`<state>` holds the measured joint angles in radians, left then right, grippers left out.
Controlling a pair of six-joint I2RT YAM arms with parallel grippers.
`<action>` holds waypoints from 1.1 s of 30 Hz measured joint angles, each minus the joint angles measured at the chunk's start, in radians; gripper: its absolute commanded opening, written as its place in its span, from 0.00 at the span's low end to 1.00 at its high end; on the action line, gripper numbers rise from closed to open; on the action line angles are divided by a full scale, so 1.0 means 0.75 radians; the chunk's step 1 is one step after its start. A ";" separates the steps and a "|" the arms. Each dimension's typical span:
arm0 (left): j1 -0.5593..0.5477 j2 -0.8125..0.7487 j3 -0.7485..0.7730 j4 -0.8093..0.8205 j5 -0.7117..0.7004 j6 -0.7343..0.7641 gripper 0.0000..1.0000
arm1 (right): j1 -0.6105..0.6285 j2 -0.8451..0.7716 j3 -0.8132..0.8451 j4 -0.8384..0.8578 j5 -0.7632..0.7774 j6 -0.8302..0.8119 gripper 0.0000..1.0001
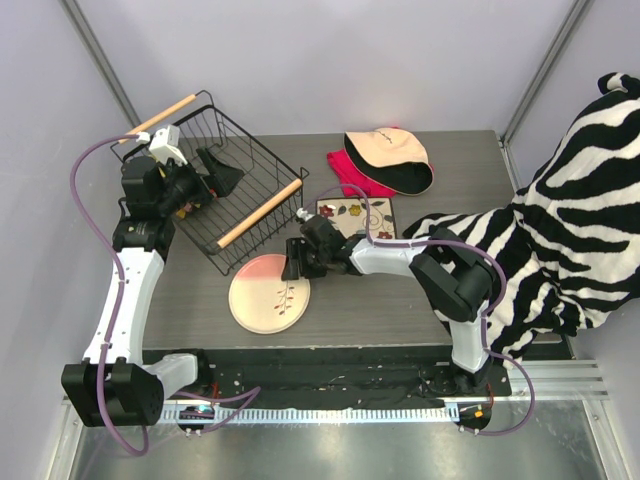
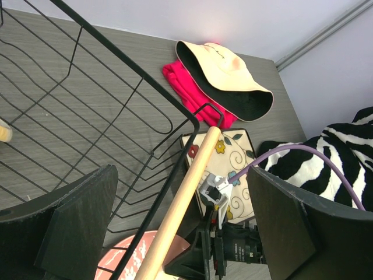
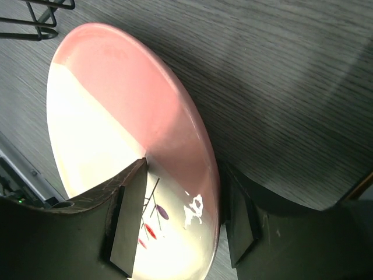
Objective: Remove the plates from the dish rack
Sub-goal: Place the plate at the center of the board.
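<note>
Just beyond the dish rack's (image 2: 134, 67) wooden handle (image 2: 180, 201) lies the square flowered plate (image 2: 230, 149); farther beyond it, a cream-and-black cap (image 2: 224, 70).

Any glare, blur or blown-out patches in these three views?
Top external: evenly lit and sharp, a bright sheen on the metal sheet. Left wrist: fingers dark and soft, rack crisp. Right wrist: glare washes out the cream half of the plate.

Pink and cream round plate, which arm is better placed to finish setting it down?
Right. The right gripper straddles the rim of the round plate, one finger on each side, so it probably only needs to back away. The left gripper hangs open above the dish rack, away from that plate.
</note>
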<state>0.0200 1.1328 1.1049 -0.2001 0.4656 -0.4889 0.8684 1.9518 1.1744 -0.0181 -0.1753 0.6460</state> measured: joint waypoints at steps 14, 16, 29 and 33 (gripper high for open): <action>-0.001 0.000 0.000 -0.003 -0.004 0.001 1.00 | 0.024 0.001 0.084 -0.177 0.070 -0.163 0.61; -0.001 0.000 0.000 -0.005 -0.006 0.002 1.00 | 0.024 0.000 0.090 -0.193 0.071 -0.187 0.61; -0.003 0.000 0.001 -0.031 -0.037 0.005 1.00 | 0.029 0.000 0.128 -0.245 0.068 -0.306 0.65; -0.004 0.000 0.001 -0.035 -0.048 0.007 1.00 | 0.029 -0.004 0.135 -0.245 0.068 -0.330 0.65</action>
<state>0.0170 1.1328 1.1053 -0.2264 0.4294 -0.4839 0.8902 1.9491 1.2755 -0.2020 -0.1242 0.3985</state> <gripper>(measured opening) 0.996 0.649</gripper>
